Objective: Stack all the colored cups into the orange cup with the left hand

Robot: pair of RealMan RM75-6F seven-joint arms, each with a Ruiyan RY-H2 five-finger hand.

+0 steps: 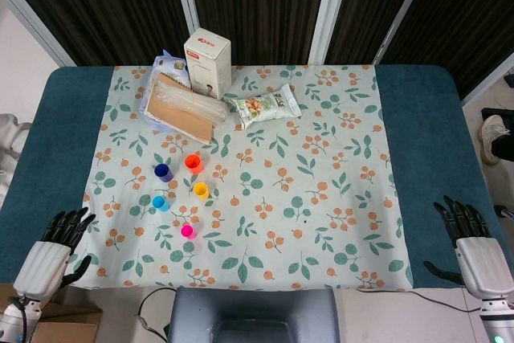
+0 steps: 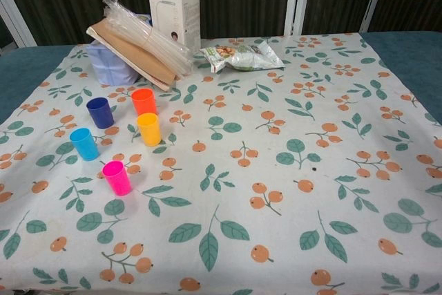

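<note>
Several small cups stand upright and apart on the left half of the floral cloth. The orange cup [image 1: 193, 162] [image 2: 143, 101] is the farthest one, with the dark blue cup [image 1: 164, 172] [image 2: 100, 112] to its left. The yellow cup [image 1: 201, 190] [image 2: 148, 128] sits nearer, the light blue cup [image 1: 160, 202] [image 2: 84, 143] to its left, and the pink cup [image 1: 188, 231] [image 2: 116, 177] nearest. My left hand [image 1: 56, 248] hovers open at the table's near-left edge, well away from the cups. My right hand [image 1: 472, 247] is open at the near-right edge. The chest view shows neither hand.
At the back left lie a white carton [image 1: 208, 62] [image 2: 174, 6], a flat brown packet in clear plastic [image 1: 181, 108] [image 2: 138, 46] over a pale blue pack, and a snack bag [image 1: 265, 107] [image 2: 243, 56]. The floral cloth [image 1: 321, 198] covers a blue table [image 1: 48, 142].
</note>
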